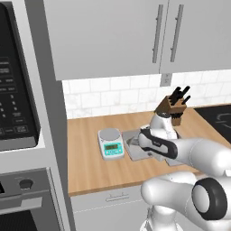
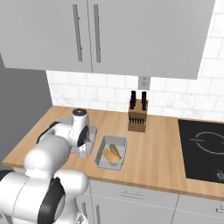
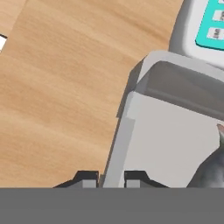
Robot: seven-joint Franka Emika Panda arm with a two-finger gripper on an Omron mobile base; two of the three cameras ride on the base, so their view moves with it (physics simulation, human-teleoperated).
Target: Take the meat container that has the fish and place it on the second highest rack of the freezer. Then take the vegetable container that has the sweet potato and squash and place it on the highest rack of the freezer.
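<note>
Wood-grain surface point(image 3: 57, 87), smooth; fingers point(image 3: 89, 178) pinched nearly closed on the thin grey rim of the rectangular meat container point(image 3: 175, 135).

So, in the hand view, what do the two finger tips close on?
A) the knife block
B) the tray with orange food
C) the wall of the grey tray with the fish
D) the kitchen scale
C: the gripper is shut on the wall of the meat container, with the fish inside it.

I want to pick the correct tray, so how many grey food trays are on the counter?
2. The meat container lies beside the kitchen scale, partly behind the arm. The vegetable container lies in front of the knife block.
</note>
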